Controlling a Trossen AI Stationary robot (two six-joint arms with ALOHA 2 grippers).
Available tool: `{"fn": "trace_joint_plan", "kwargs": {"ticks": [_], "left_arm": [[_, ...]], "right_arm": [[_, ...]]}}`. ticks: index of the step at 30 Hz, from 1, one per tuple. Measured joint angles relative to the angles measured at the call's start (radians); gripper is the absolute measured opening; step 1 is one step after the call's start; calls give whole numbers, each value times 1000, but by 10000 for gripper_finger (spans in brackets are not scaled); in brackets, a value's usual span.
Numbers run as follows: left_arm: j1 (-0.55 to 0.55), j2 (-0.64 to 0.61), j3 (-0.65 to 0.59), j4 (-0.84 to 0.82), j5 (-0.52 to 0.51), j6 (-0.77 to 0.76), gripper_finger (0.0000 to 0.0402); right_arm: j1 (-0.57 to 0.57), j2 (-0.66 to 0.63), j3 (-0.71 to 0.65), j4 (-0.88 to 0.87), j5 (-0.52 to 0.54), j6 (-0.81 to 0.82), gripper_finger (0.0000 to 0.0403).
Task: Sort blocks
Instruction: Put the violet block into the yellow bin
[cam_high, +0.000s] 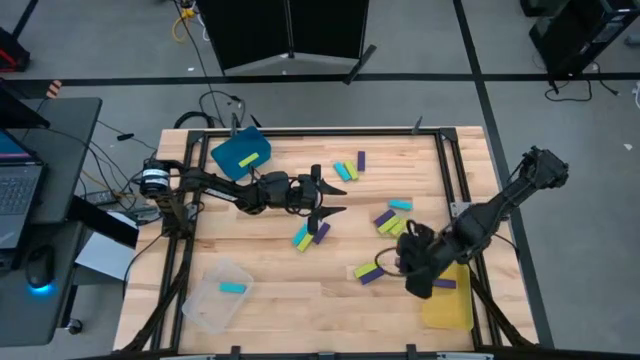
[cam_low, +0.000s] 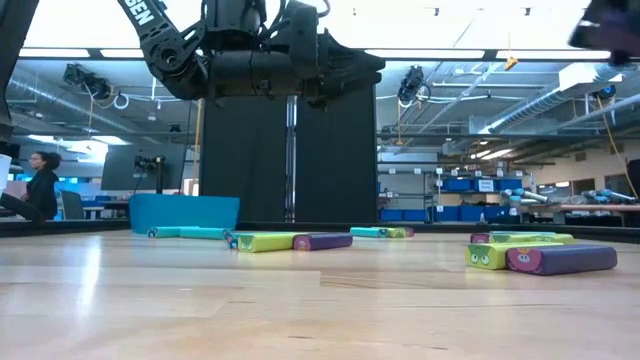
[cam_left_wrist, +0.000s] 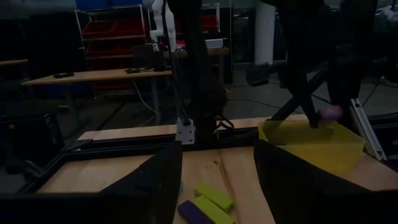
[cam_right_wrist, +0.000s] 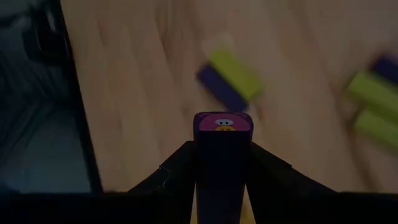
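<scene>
Cyan, lime and purple blocks lie scattered on the wooden table (cam_high: 300, 300): a cluster (cam_high: 311, 235) at the middle, others (cam_high: 348, 168) farther back, a few (cam_high: 391, 220) to the right and a lime-purple pair (cam_high: 369, 271) nearer. My left gripper (cam_high: 328, 196) hangs level and open above the middle cluster, nothing between its fingers. My right gripper (cam_high: 428, 276) is at the yellow bin's (cam_high: 450, 312) left rim, slanting down, shut on a purple block (cam_right_wrist: 222, 155). My right gripper pinches the purple block's two long sides (cam_right_wrist: 200, 163) between its two fingers, which stand across the block. The block's free end (cam_right_wrist: 222, 122), with a small face on it, sticks out sideways from between the fingers. The block is lifted clear, slanting down over the table.
A blue bin (cam_high: 232, 158) with a lime block stands at the back left. A clear bin (cam_high: 205, 300) with a cyan block sits at the near left. The black frame rail (cam_high: 450, 170) runs along the table's right side, close to the right arm.
</scene>
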Motion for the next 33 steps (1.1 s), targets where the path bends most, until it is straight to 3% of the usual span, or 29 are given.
{"fn": "trace_joint_plan", "kwargs": {"ticks": [8,13,23,33], "left_arm": [[3,-1,0,-37,0,0,206],[15,-1,0,-49,1,0,206],[27,-1,0,-46,6,1,206],[27,-1,0,-44,13,2,206]], "right_arm": [[145,69,0,-80,-136,241,120],[215,142,0,-84,-228,309,120],[269,284,-1,-137,-340,248,120],[269,278,-89,-88,-350,179,120]]}}
